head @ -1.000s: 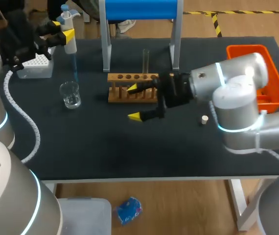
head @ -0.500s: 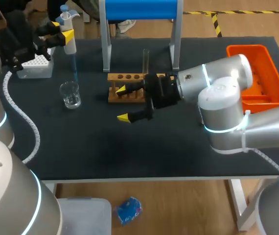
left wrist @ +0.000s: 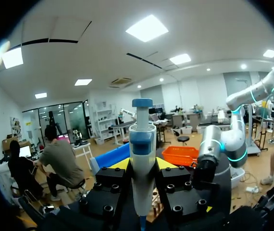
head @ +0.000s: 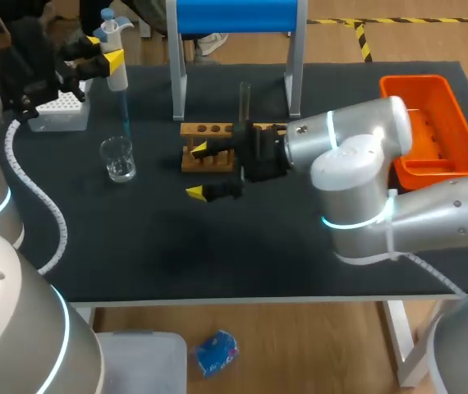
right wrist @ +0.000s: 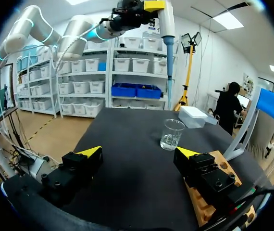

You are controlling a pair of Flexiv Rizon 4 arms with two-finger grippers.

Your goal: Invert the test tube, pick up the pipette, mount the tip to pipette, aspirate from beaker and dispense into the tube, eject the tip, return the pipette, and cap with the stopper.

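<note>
Left end effector: clenched on the pipette, which is upright over the rear left of the bench, its long tip hanging just behind the beaker.
Right end effector: released, fingers wide (one over the left end of the rack, one over the bench in front).
Test tube: upright in the rack, behind the right wrist.
Room: a broad stretch of bench lies between rack and front edge.
Edges: tip box at left, orange bin at right.

My left gripper is clamping the pipette upright between its fingers; beyond it I'm seeing my right arm beside the orange bin.
</note>
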